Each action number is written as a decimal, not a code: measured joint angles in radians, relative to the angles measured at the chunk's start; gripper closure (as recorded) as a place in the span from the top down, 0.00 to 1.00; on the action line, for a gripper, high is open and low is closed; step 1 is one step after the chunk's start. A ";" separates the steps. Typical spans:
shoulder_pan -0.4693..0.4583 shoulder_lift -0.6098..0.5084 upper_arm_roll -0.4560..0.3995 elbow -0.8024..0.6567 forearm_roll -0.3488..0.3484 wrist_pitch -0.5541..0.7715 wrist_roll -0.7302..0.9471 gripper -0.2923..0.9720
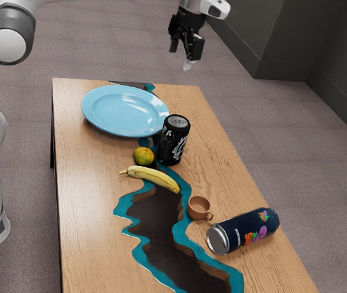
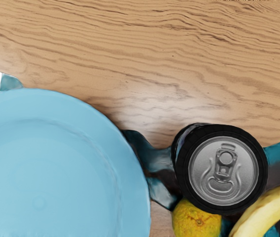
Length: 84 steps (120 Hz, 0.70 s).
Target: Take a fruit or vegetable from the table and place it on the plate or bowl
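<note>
Gripper [image 1: 187,56] hangs high over the table's [image 1: 88,201] far edge, jaws parted, empty. Orange [image 1: 143,156] sits at the upright can's [image 1: 173,140] 8 o'clock, just beside it, with the banana [image 1: 153,177] at the orange's 5. Plate [image 1: 124,110] is at the can's 10. Risk: a finger clips the can on descent and tips it, or the orange rolls off.

Pincer [image 1: 186,55] aloft, jaws seemingly parted

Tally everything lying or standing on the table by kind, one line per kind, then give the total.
Fruit: 2, the banana and the orange
Cans: 2, the black can standing upright and the blue can lying on its side
Plates: 1, the blue plate
Cups: 1, the brown cup
Total: 6
</note>
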State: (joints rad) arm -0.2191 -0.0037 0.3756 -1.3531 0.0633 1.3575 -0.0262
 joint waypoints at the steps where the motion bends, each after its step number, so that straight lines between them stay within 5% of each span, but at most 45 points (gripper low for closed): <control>1: 0.010 0.001 -0.006 0.000 0.002 0.001 0.001 0.77; 33: 0.193 0.057 -0.087 0.017 0.029 0.027 0.031 0.77; 40: 0.113 0.100 -0.103 0.039 0.025 0.037 0.032 0.77; 54: -0.149 0.186 -0.264 0.133 0.028 0.051 0.040 0.77; 72: -0.169 0.205 -0.328 0.104 -0.034 0.048 0.065 0.77; 84: -0.183 0.174 -0.306 -0.093 -0.073 0.097 0.078 0.77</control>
State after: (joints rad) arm -0.4019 0.1699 0.0699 -1.4465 -0.0093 1.4545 0.0520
